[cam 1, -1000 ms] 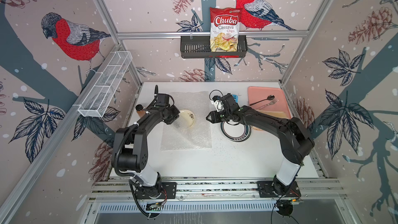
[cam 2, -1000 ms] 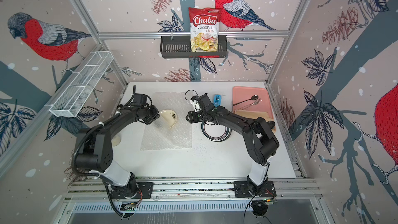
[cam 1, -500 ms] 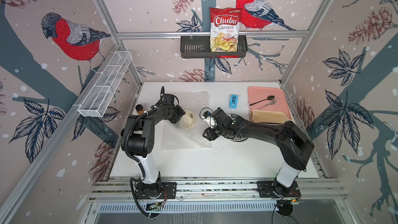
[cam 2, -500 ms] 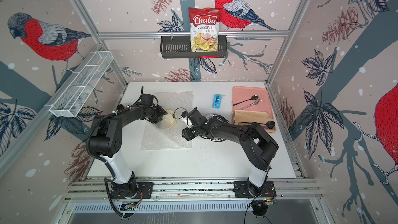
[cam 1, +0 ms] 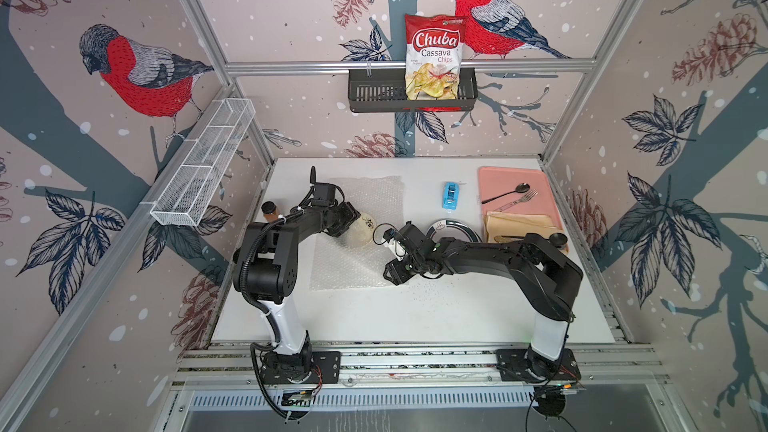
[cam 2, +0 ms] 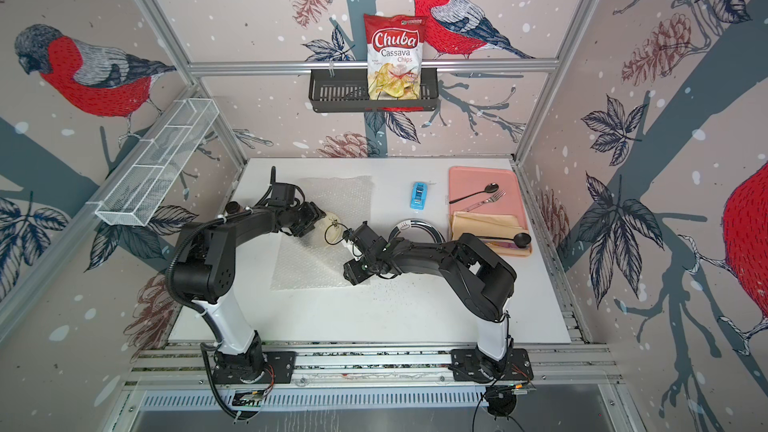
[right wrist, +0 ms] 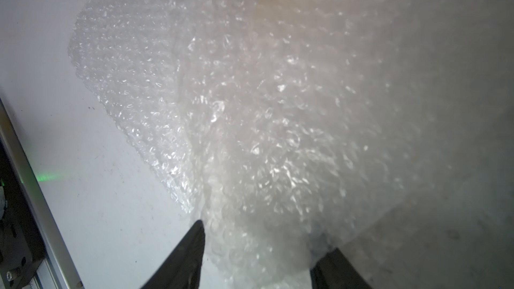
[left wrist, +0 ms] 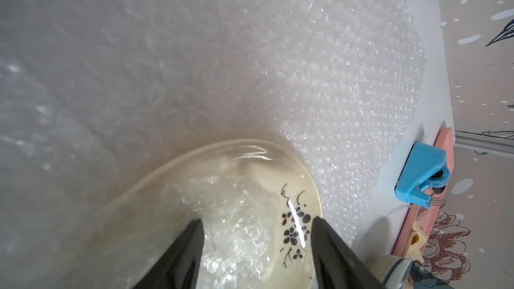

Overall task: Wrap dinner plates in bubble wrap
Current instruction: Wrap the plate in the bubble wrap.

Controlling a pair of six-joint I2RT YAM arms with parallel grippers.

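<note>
A clear bubble wrap (cam 1: 345, 268) sheet lies flat on the white table. On it sits a cream dinner plate (cam 1: 365, 230) with a small dark flower drawing, and crumpled wrap covers part of the plate (left wrist: 250, 162). My left gripper (cam 1: 351, 224) hovers at the plate's left edge. In the left wrist view it (left wrist: 257, 223) is open, with the wrap-covered plate showing between its fingers. My right gripper (cam 1: 392, 278) is low at the sheet's near right corner. It (right wrist: 258, 246) is open, with the bubble wrap (right wrist: 278, 93) edge between its fingers. A dark-rimmed plate (cam 1: 461, 228) lies half hidden behind the right arm.
A blue tape dispenser (cam 1: 451, 196) stands behind the plates. A pink tray (cam 1: 511, 178) at the back right carries a spoon, a fork and a tan napkin (cam 1: 519, 224). A small brown bottle (cam 1: 270, 211) stands at the table's left edge.
My left gripper has opened over the cream plate. My right gripper has moved from the dark-rimmed plate toward me, down to the sheet's near right corner.
</note>
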